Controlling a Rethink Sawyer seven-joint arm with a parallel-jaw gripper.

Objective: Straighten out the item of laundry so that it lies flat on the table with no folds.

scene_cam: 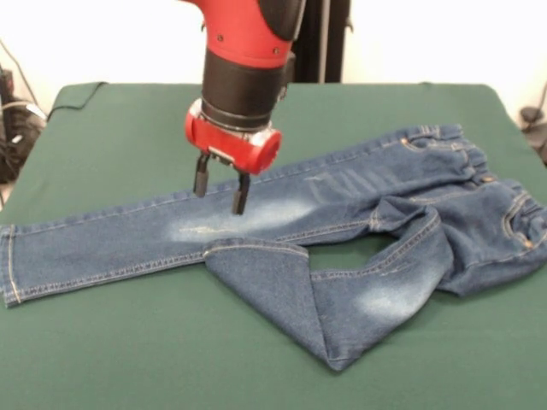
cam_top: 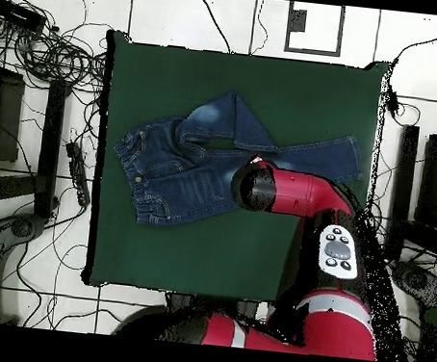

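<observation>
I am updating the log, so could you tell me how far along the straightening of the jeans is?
Partly done. One leg of the jeans already lies stretched out on the table. The tool hangs open above that leg's faded patch, holding nothing. The other leg is doubled back on itself into a point, and the waistband end is bunched. Both still need flattening.

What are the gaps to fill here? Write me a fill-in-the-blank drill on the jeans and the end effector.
1. The jeans lie on a table covered in ____ cloth.
2. One leg lies straight; the other is ____ back on itself.
3. The end effector hangs over the ____ leg, its fingers empty.

Missing words: green; folded; straight
</observation>
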